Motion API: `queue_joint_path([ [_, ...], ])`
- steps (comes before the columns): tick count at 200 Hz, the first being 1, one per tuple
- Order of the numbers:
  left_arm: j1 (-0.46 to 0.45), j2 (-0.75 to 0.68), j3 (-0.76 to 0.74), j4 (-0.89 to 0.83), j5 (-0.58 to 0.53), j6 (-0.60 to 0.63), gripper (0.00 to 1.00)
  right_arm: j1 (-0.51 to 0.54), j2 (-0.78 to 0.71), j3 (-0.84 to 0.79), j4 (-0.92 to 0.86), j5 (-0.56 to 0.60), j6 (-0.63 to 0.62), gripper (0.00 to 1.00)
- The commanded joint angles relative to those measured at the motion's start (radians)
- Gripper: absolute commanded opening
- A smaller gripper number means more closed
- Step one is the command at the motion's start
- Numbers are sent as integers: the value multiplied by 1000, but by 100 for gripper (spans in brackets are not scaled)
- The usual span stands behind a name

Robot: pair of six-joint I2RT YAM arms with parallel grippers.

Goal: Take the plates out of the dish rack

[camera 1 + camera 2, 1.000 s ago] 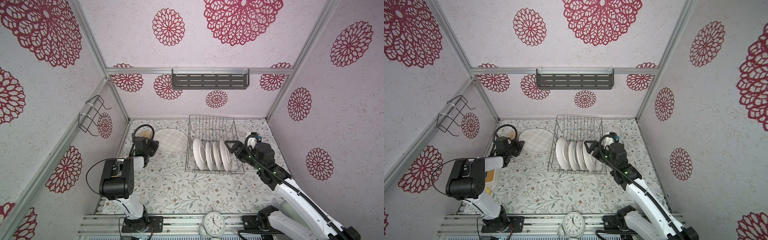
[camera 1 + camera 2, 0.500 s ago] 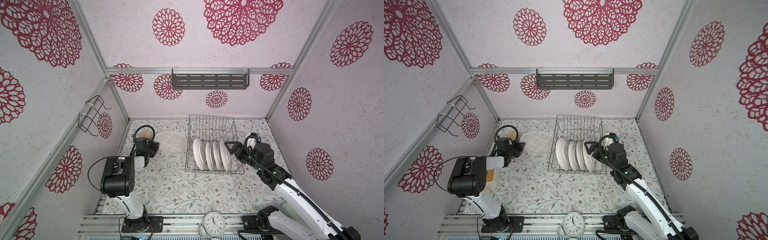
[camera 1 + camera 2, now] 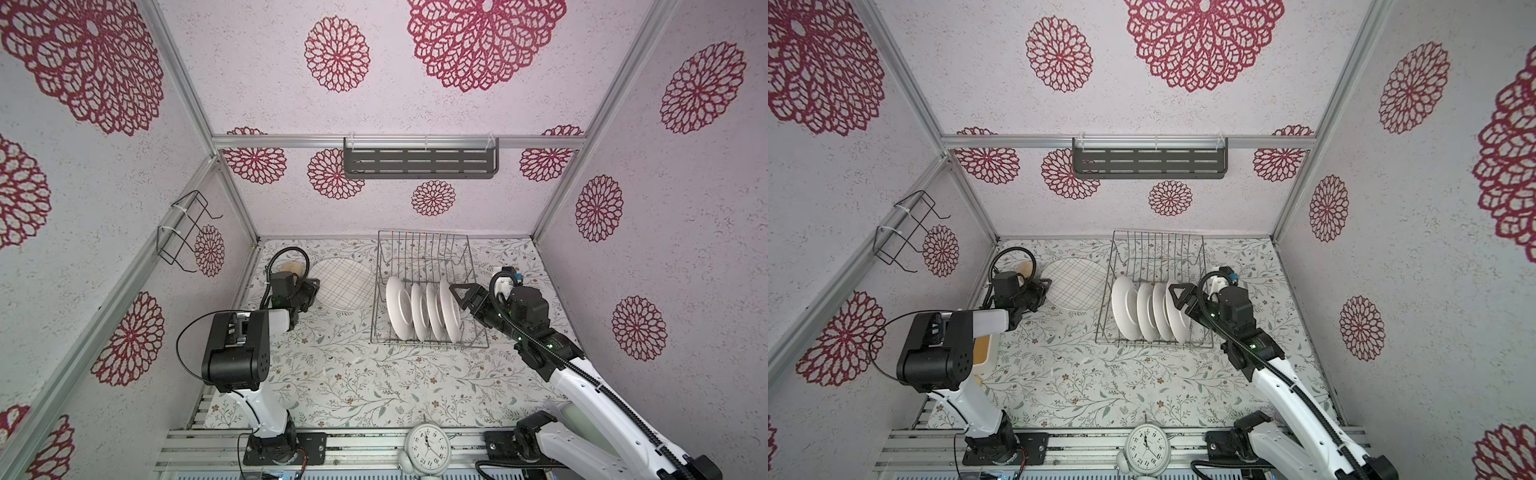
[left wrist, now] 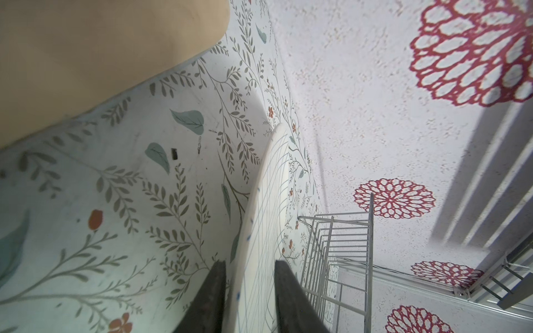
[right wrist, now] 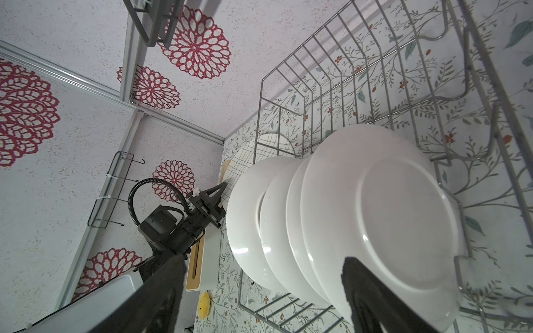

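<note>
The cream plate with dark grid lines [image 3: 343, 284] [image 3: 1075, 284] lies on the floral table, left of the dish rack [image 3: 424, 249] [image 3: 1156, 245]. My left gripper [image 3: 313, 291] [image 4: 249, 263] is open, and the near rim of that plate [image 4: 265, 230] sits loosely between its fingers. Several white-backed plates [image 3: 424, 311] [image 5: 375, 219] stand upright in the rack's front row. My right gripper [image 3: 459, 297] [image 5: 261, 259] hangs wide open at the upper edge of the rightmost one, with one finger in front of its back.
A white box with a wooden slotted top [image 5: 202, 259] stands by the left arm, with a small yellow piece [image 5: 204, 307] beside it. A beige round thing [image 3: 291, 266] lies behind the left gripper. A clock [image 3: 428, 449], a grey shelf [image 3: 419, 162] and a black wire holder [image 3: 183, 232] line the edges.
My left gripper's jaws have parted from the grid plate's rim, and the plate has settled on the table. The right arm has hardly moved.
</note>
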Motion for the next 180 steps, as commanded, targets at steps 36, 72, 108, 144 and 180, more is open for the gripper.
queue_joint_path([
  [36, -9, 47, 78, -27, 10, 18, 43, -8, -18, 33, 1, 27, -30, 88],
  [72, -9, 44, 100, -104, -12, 37, 59, -8, -17, 33, 0, 27, -29, 88],
  [108, -11, 45, 123, -178, -19, 55, 68, -8, -16, 33, -2, 30, -26, 88],
  [144, -11, 57, 133, -214, -16, 65, 71, -8, -21, 33, -12, 32, -26, 88],
  [180, -14, 72, 140, -251, -26, 71, 75, -8, -33, 30, -23, 38, -25, 88],
])
